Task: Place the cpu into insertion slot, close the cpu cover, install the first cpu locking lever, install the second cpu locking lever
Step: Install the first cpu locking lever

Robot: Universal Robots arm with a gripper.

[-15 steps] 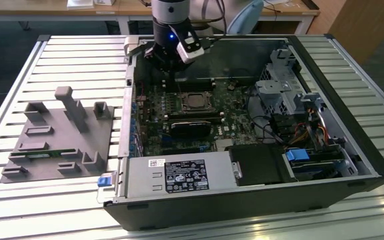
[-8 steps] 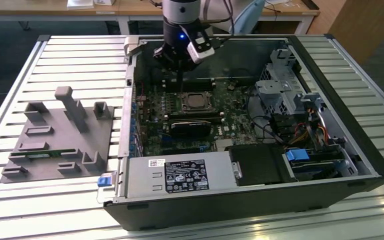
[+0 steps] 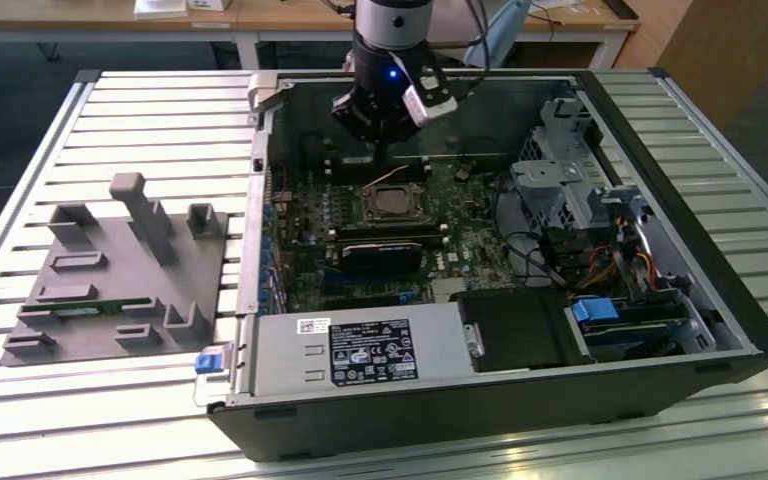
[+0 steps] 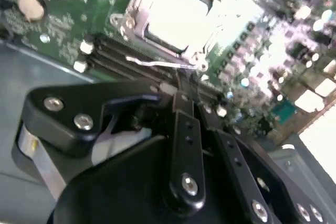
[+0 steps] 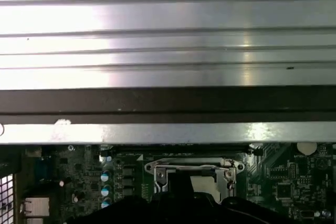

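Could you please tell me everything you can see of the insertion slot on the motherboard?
The insertion slot is a small square socket with a silver metal rim, lying flat on the green motherboard inside the open computer case. In the second wrist view its middle looks pale and glaring, framed by metal with screws at corners, and a thin wire lever runs along one edge. In the exterior view the pincer hangs close above it; contact cannot be told.
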